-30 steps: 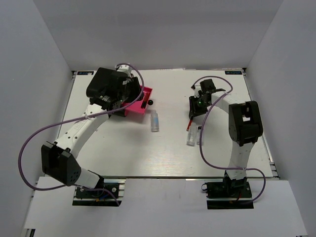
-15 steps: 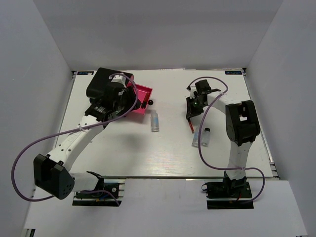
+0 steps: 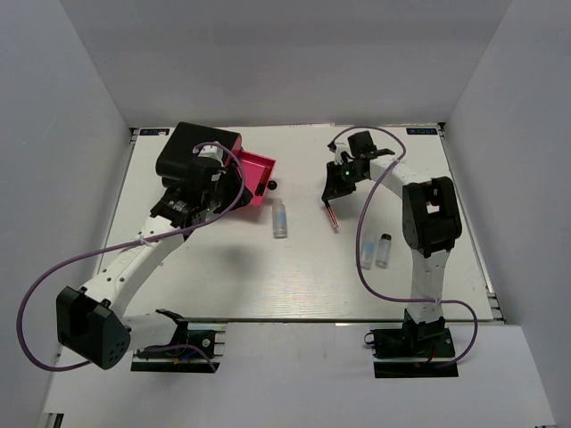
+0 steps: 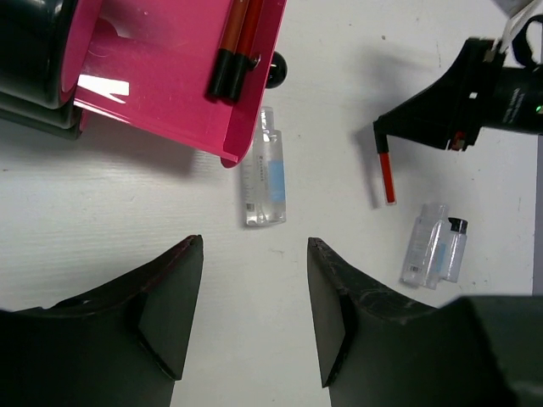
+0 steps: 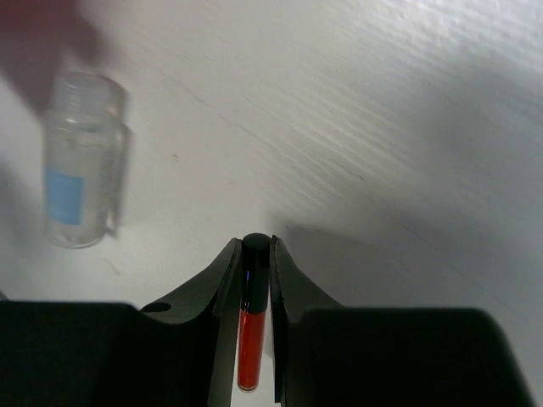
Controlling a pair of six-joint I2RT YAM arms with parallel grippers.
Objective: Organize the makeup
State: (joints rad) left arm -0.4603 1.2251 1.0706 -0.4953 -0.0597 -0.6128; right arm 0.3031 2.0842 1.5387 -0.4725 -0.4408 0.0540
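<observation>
Your right gripper [image 5: 254, 254] is pinching the red stick [image 5: 247, 356], at 3 o'clock from the pink drawer [image 4: 153, 93]. It's likely bound there, since two sticks [image 4: 231, 51] lie inside. Left gripper [image 4: 254, 280] hangs spread and empty, with the clear bottle [image 4: 263, 178] at its 12, probably your next pick.

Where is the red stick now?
Top view, right of centre: the red stick is clamped by the right gripper, between the lone bottle and the bottle pair.

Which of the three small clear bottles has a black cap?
The rightmost small clear plastic bottle; its neighbour and the lone bottle show no dark cap.
</observation>
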